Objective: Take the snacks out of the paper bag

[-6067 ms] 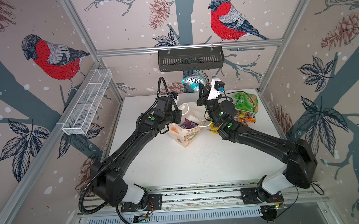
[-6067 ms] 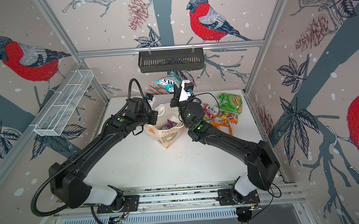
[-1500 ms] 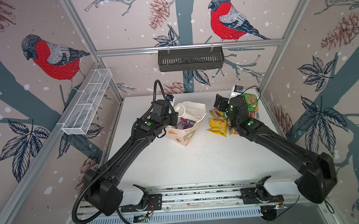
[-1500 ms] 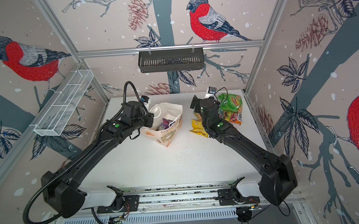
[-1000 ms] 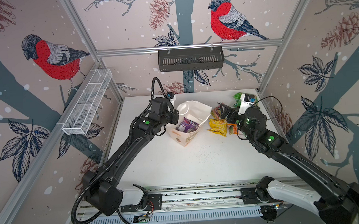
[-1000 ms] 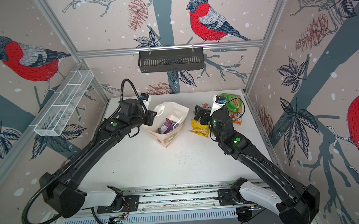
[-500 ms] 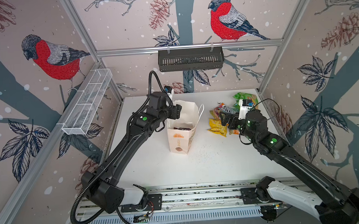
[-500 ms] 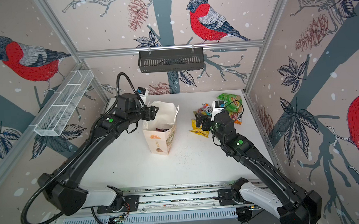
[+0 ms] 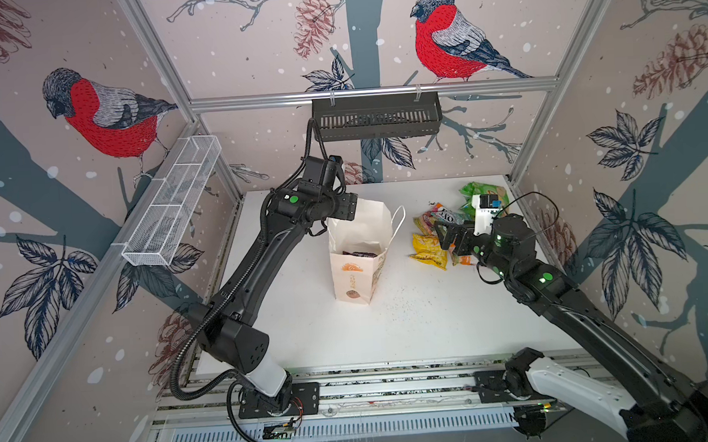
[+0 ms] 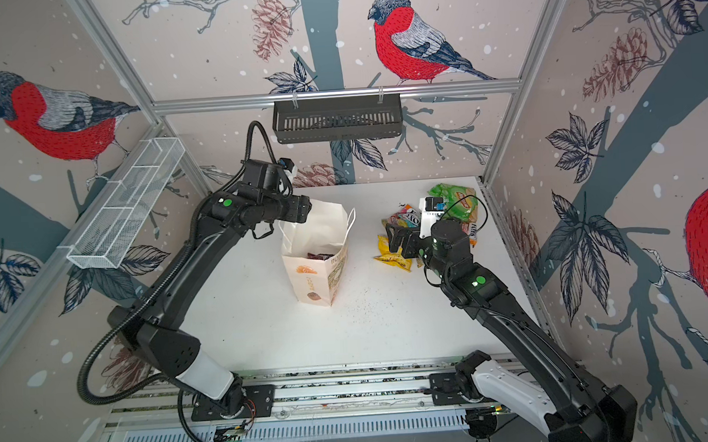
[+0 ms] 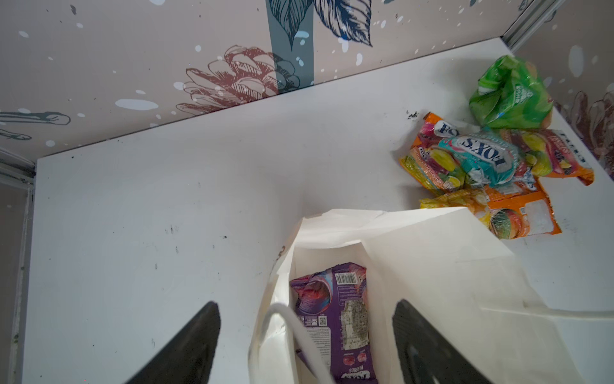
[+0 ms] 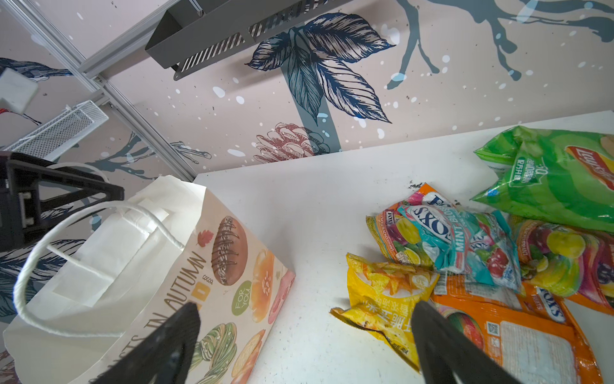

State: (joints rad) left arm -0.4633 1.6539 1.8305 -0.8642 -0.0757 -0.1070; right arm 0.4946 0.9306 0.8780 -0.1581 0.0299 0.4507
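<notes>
Paper bag (image 10: pixel 317 269) upright mid-table (image 10: pixel 266 326), mouth open, dark packet (image 10: pixel 320 256) visible inside. Left gripper (image 10: pixel 303 211) at the bag rim, 11 o'clock side; contact unclear. Snack pile at bag's 3 o'clock: yellow packet (image 10: pixel 392 262) nearest, teal packet (image 10: pixel 405 218) behind it, green packet (image 10: pixel 458 202) at pile's 1 o'clock. Right gripper (image 10: pixel 399 238) over yellow packet, jaws apart.

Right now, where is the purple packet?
In the left wrist view the purple packet lies inside the paper bag, which stands mid-table in both top views, left of the other snacks.
</notes>
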